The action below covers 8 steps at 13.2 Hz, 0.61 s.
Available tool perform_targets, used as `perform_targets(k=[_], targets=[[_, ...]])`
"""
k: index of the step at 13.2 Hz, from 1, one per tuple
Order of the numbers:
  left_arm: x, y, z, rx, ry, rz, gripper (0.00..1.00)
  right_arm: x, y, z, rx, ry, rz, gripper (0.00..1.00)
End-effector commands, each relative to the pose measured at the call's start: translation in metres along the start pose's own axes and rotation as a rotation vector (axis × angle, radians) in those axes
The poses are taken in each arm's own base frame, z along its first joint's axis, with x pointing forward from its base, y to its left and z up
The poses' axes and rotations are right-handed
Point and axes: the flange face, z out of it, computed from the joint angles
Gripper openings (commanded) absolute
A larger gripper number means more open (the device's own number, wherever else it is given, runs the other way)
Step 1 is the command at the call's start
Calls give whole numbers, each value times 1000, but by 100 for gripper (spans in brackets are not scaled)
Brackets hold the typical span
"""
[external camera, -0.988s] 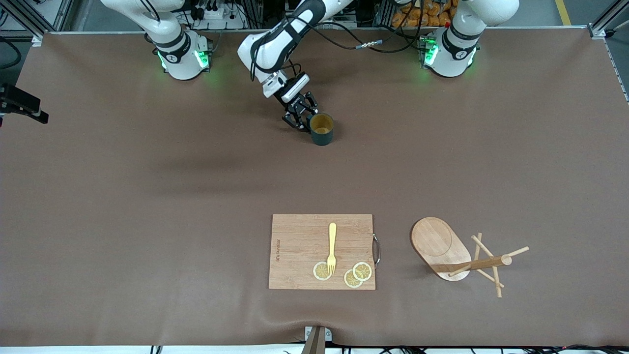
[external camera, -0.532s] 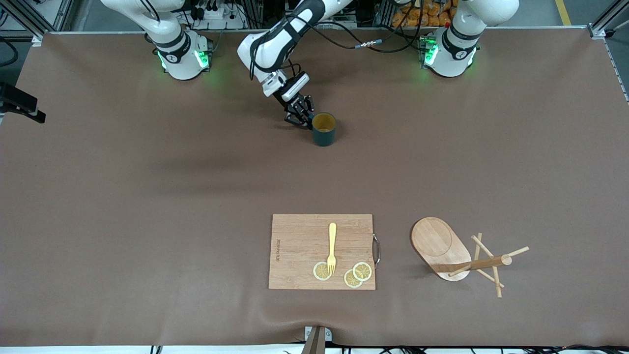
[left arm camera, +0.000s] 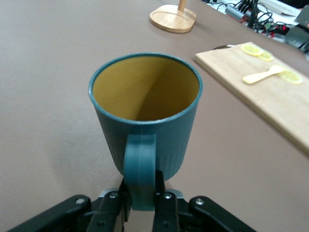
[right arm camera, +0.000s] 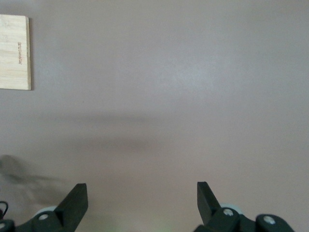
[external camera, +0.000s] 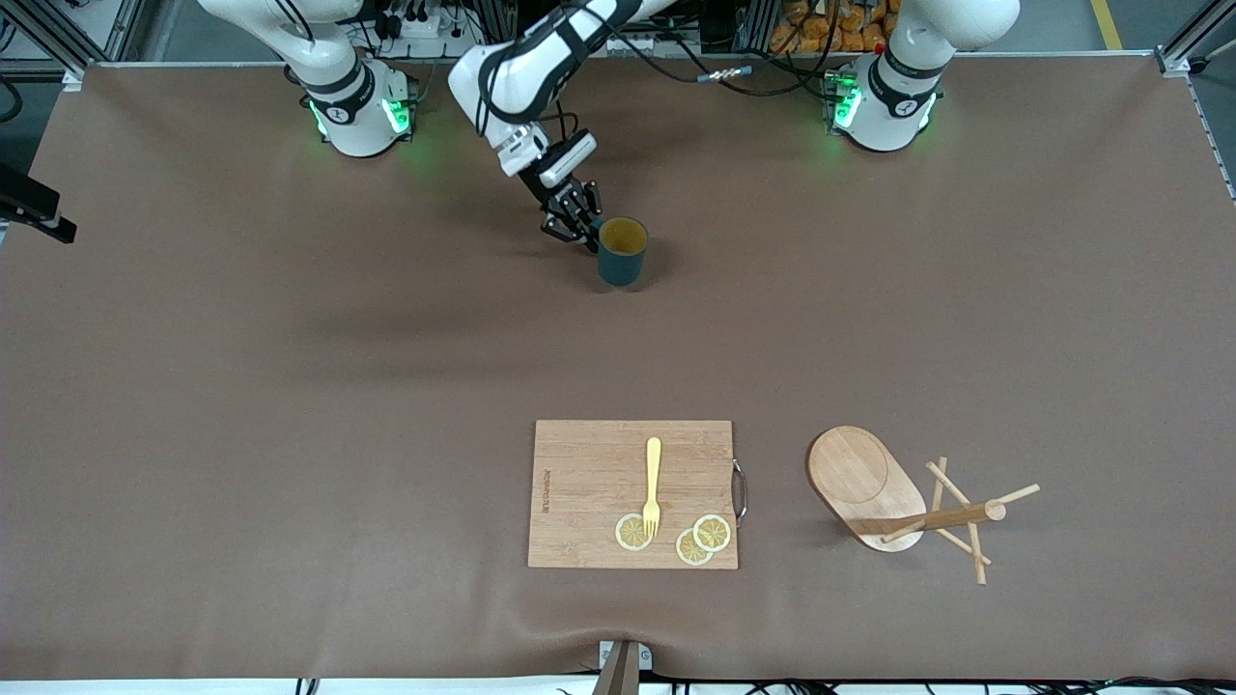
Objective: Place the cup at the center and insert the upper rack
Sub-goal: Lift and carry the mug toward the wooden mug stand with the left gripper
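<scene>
- Left end effector (external camera: 585, 235) clamps the cup (external camera: 621, 251) by its handle, as the left wrist view shows, near the robots' edge of the tabletop (external camera: 290, 405).
- Right end effector (right arm camera: 142, 203), seen in its wrist view and at the left edge of the front view, is spread open, waiting.
- Upper rack (external camera: 903, 502) stands upright beside the cutting board (external camera: 599, 473); the board's printed mark is unreadable.

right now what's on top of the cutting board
A yellow fork and three lemon slices lie on the cutting board. The fork's prongs cover part of one slice; the slices' undersides are hidden.
</scene>
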Motion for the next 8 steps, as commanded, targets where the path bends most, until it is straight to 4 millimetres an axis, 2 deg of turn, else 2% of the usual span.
perform_targets(k=[1, 5, 6, 8], targets=[[42, 19, -31, -32, -17, -22, 0, 4, 3, -4, -5, 31, -12, 100], [98, 49, -61, -35, -86, -55, 0, 7, 0, -2, -5, 29, -17, 100], [121, 61, -71, -42, -120, -85, 0, 7, 0, -2, -3, 28, -17, 100], [161, 84, -79, -44, -190, -142, 0, 8, -4, 0, -4, 26, -24, 100]])
